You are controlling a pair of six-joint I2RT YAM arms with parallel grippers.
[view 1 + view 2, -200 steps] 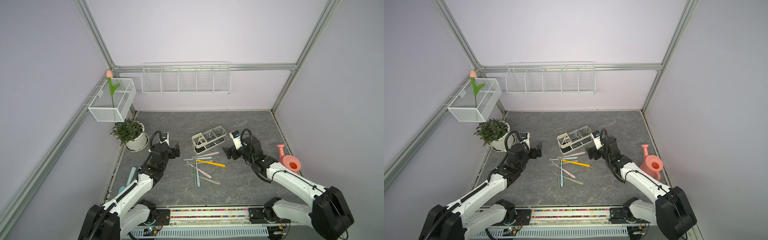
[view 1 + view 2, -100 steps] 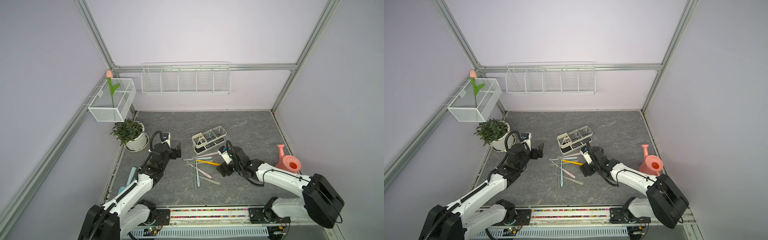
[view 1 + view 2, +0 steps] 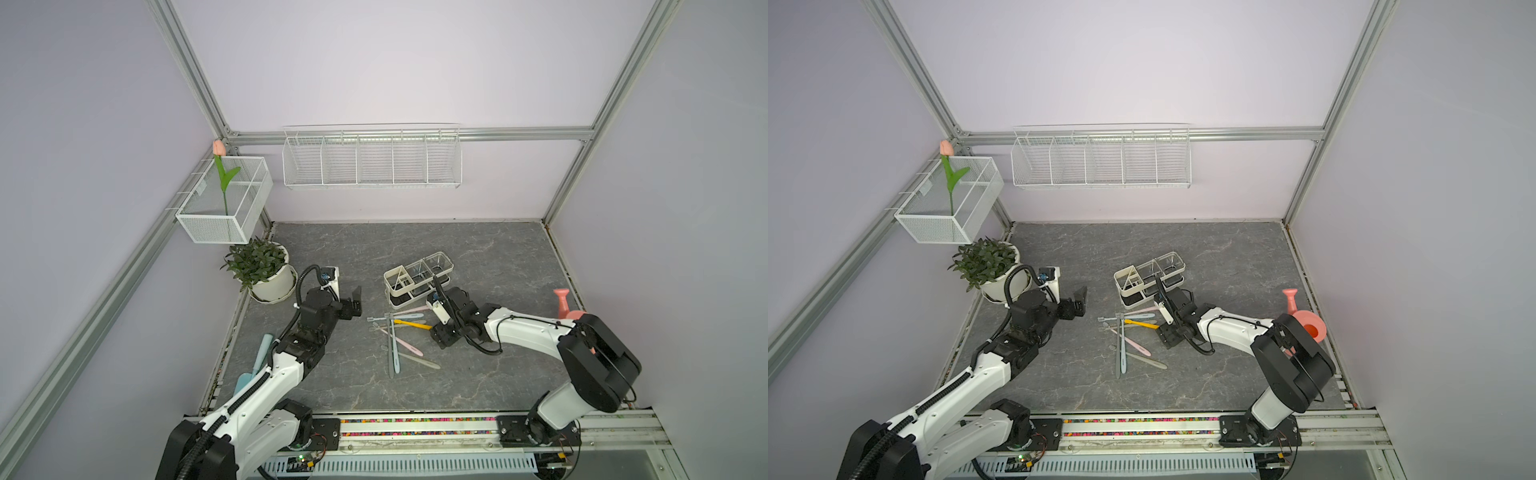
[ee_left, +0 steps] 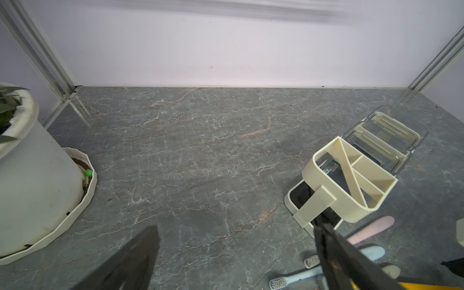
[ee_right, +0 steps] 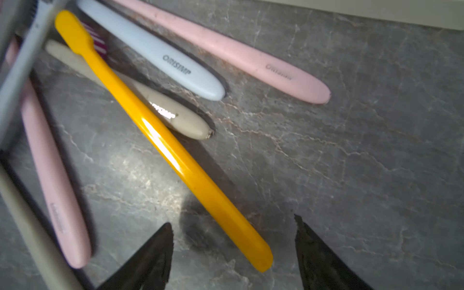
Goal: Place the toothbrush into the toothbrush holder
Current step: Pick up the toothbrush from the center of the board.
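My right pincer [image 5: 232, 221] is close over the grey table [image 5: 364, 155]. Its jaws stand apart, and the handle end of the yellow toothbrush [image 5: 160, 140] lies between them, but neither jaw touches it. This yellow toothbrush lies flat, crossing over a beige toothbrush [image 5: 175, 118], near a light blue toothbrush [image 5: 160, 57] and a pink toothbrush [image 5: 226, 47]. The toothbrush holder [image 3: 405, 297] stands upright just behind the heap. My left pincer [image 3: 354, 302] is wide open and holds nothing, well apart from the heap.
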